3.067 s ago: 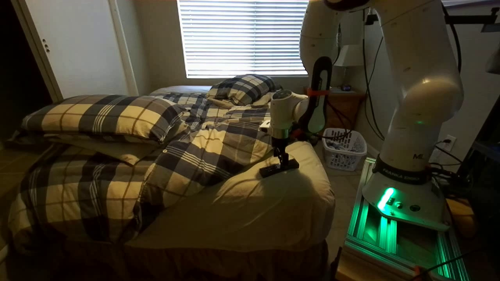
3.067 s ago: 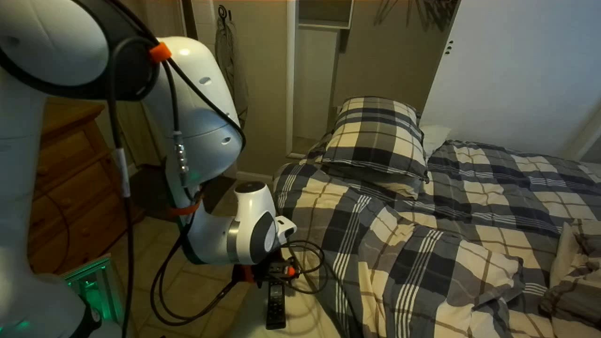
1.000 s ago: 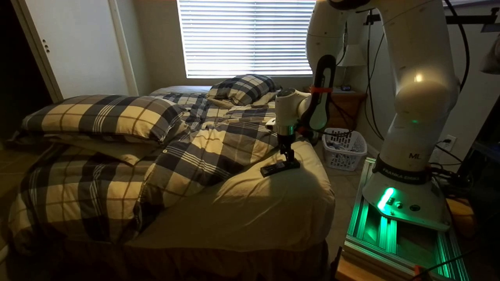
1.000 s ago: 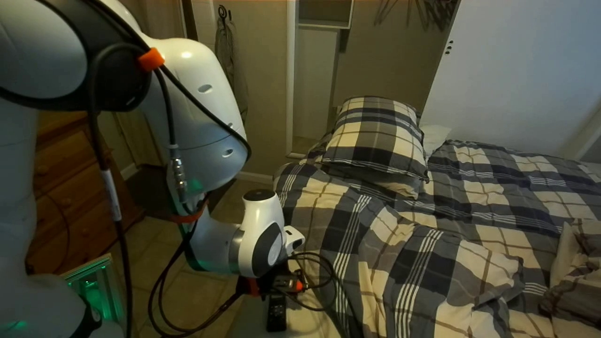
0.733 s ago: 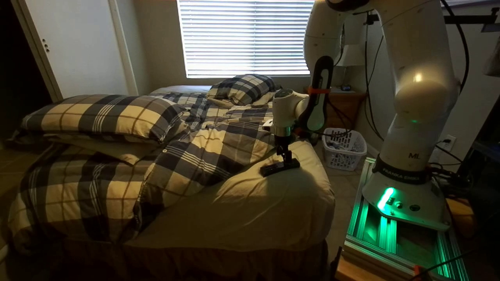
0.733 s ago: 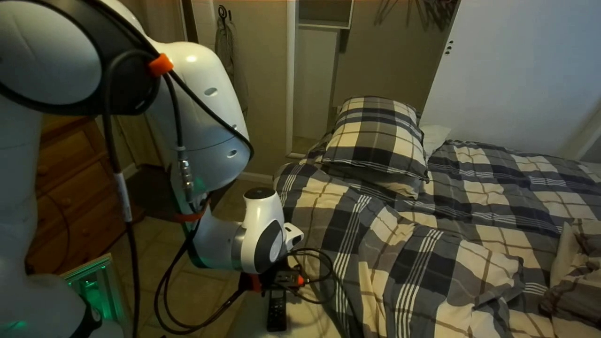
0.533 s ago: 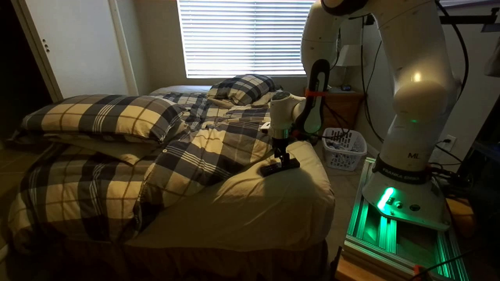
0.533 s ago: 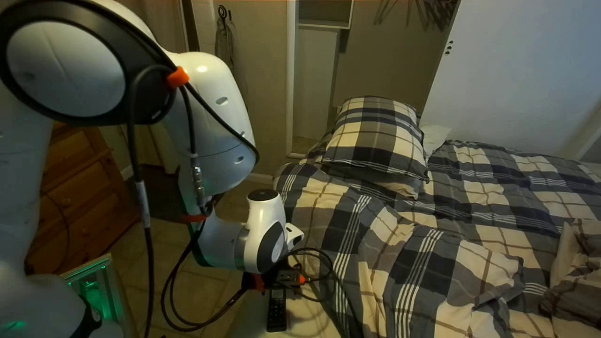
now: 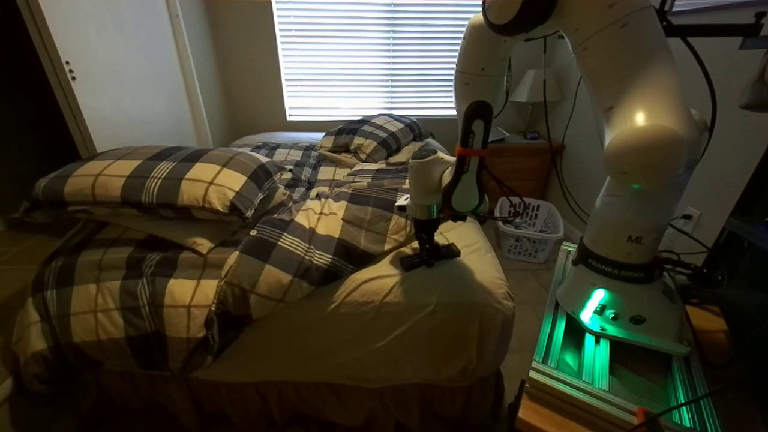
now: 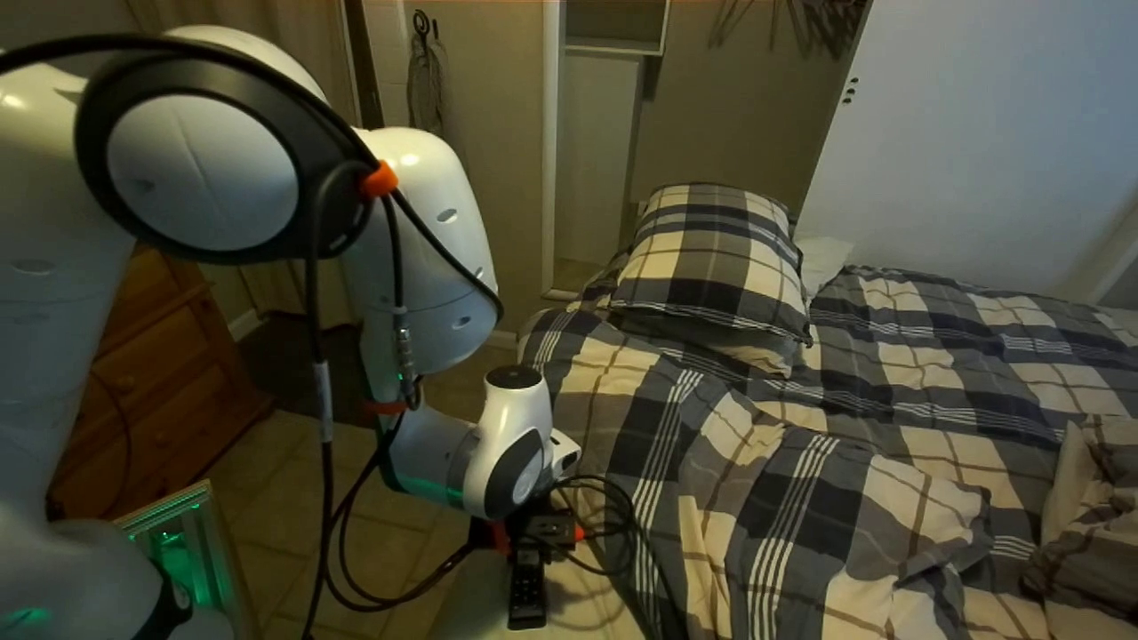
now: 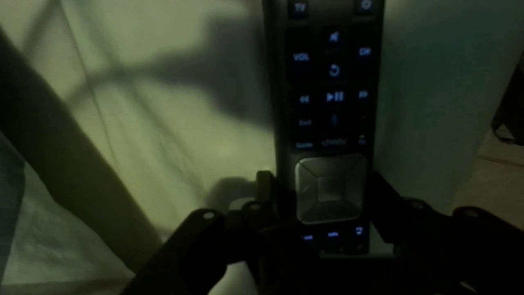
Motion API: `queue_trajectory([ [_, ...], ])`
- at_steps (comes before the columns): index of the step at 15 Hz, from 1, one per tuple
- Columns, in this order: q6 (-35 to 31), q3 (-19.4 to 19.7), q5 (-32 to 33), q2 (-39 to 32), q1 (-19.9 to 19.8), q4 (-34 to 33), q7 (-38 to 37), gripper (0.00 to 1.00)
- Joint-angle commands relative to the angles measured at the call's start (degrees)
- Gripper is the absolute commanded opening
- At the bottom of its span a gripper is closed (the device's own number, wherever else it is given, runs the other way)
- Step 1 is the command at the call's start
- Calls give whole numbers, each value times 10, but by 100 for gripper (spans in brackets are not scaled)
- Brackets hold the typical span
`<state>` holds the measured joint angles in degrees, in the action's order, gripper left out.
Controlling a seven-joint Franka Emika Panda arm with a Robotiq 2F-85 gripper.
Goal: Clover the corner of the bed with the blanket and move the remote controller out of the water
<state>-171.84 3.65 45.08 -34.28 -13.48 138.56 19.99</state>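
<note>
On the bare tan bed corner (image 9: 468, 324), see the remote (image 10: 527, 591) lying keys up, near the blanket (image 9: 336, 240) but apart from its hem. From the wrist view, find the tool (image 11: 321, 186) pointing down at the remote, with fingers (image 11: 265, 186) set one at each long side, beside the silver pad (image 11: 330, 188). Too dark there to tell whether clenched on the remote or merely astride. Above the pad, can read TV, VOL, CH and Guide. Past the bare part, note the blanket rumpled in cream, navy and tan checks, stopping short of the bed corner, with matching pillows (image 9: 159, 180) on top. Below, note a brown skirt (image 9: 300, 402) in shade. In an exterior view, follow the arm (image 9: 642, 156) up from a green-lit base (image 9: 624, 312), over and down to the bed corner; find black cable (image 10: 312, 307) running along it in both exterior views. Behind the bed corner, see a white basket (image 9: 528, 252) on the floor (image 9: 528, 282). Farther back, find a lamp (image 9: 536, 87) on a wooden stand (image 9: 522, 165), then bright blinds (image 9: 372, 60). Past the arm in an exterior view, make out a wooden dresser (image 10: 169, 382), partly hidden.
</note>
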Motion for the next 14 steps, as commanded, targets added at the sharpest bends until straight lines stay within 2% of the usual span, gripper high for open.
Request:
queue_trajectory([
  [1, 23, 4, -28, 21, 11, 7, 19, 30],
  [4, 34, 13, -31, 50, 26, 24, 8, 28],
  [7, 49, 25, -23, 107, 50, 57, -6, 28],
  [9, 72, 29, -4, 153, 55, 72, -26, 28],
  [10, 78, 32, -21, 178, 57, 81, -11, 28],
  [14, 118, 38, -24, 266, 49, 90, 0, 28],
])
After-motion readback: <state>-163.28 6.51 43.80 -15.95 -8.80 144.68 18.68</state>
